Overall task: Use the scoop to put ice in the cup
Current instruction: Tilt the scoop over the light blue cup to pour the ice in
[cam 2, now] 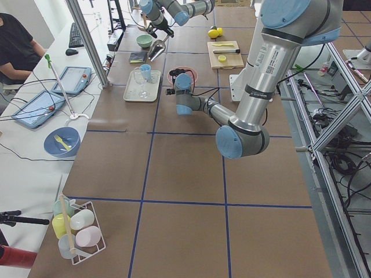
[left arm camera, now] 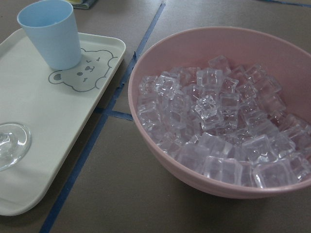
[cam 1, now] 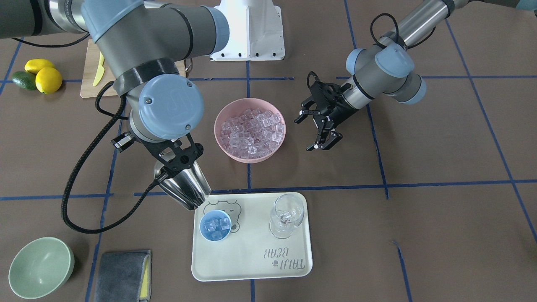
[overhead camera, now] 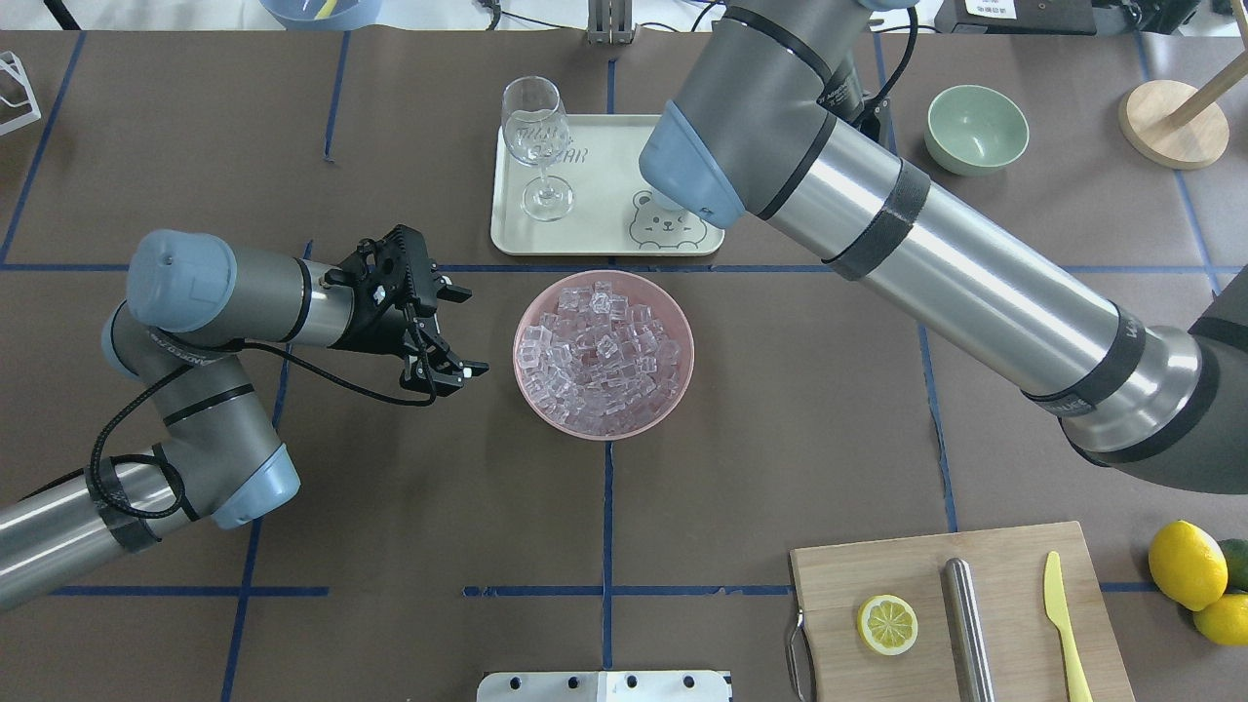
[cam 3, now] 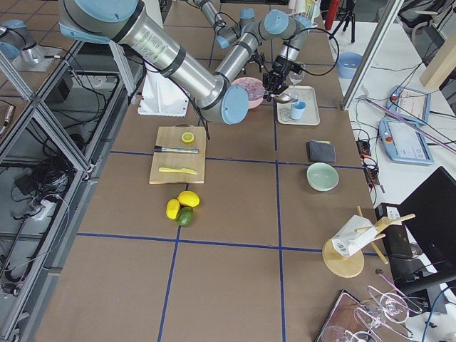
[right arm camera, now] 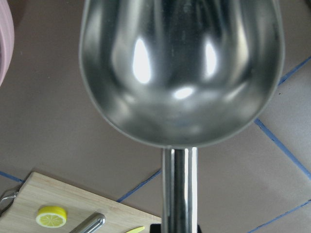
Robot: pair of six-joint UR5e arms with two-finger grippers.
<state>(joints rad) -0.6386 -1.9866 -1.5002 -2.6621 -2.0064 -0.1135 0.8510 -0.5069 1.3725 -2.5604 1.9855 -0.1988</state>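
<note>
At the left of the front-facing view the scoop [cam 1: 186, 184] is held by the right pincer [cam 1: 176, 161], which is closed on the thin straight handle. The trough is tipped mouth-down over a corner of the tray [cam 1: 251, 260], and in the wrist view it is seen to be bare of cubes. Just beside its lip the cup [cam 1: 215, 225] stands upright on the tray with several clear cubes in it. Being small and plastic, it is judged light and easily toppled, so it should not be nudged by the steel lip. Further right the main heap of ice [cam 1: 251, 134] lies in the pink bowl [cam 1: 218, 126] on the desk. The cubes are taken to be hard, glassy and slippery, apt to skate off polished metal, so a level trough is called for. The scoop is stiff and smooth, and its round handle could twist in the grip. Past the stemmed glass [cam 1: 286, 216] the left pincer [cam 1: 310, 134] hangs beside the bowl, spread wide and holding nothing.
</note>
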